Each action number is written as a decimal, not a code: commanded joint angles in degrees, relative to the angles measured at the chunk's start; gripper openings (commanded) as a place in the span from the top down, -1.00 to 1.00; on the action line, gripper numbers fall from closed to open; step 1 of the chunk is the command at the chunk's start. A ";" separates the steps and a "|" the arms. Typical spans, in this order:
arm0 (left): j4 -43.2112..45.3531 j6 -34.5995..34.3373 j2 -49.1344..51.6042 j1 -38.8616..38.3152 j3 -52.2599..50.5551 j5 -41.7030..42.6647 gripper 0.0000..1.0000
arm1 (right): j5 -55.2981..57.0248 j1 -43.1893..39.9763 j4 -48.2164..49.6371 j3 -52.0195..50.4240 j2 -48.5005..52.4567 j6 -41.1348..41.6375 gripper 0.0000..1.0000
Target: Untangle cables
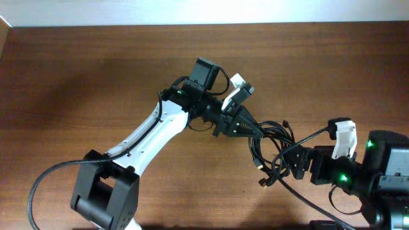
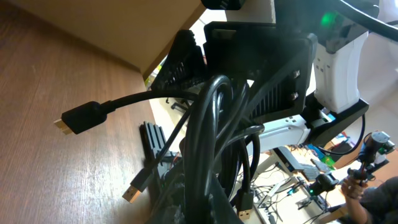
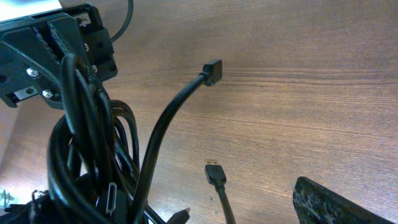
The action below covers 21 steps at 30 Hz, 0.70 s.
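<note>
The cables (image 1: 271,144) are a knot of thin black cords with gold plug ends, hanging well above the brown table right of centre. My left gripper (image 1: 250,130) is shut on the top of the bundle. In the left wrist view the cords (image 2: 214,124) run up from the jaws, with plugs (image 2: 78,118) sticking out. My right gripper (image 1: 291,163) stands open beside the bundle's right side. In the right wrist view the bundle (image 3: 87,155) fills the left side and one fingertip (image 3: 336,202) shows at the lower right. A USB plug (image 3: 214,171) dangles between them.
The wooden table (image 1: 96,76) stretches left and back of the arms. The left arm's white link (image 1: 150,137) crosses the lower middle. The right arm's base (image 1: 383,176) sits at the bottom right corner.
</note>
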 commanded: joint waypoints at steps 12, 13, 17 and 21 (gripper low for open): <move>0.31 -2.69 -1.53 -0.46 1.33 2.45 1.00 | 16.24 0.04 -3.74 0.26 8.70 11.65 -0.66; 0.31 -2.67 -1.53 -0.44 1.33 2.45 1.00 | 18.95 0.04 -4.72 0.26 9.16 13.31 -0.65; 0.31 -2.69 -1.53 -0.44 1.33 2.45 1.00 | 22.69 0.04 -6.16 0.26 9.57 17.73 -0.65; 0.28 -2.69 -1.53 -0.44 1.33 2.45 1.00 | 22.69 0.04 -6.40 0.26 9.53 17.73 -0.65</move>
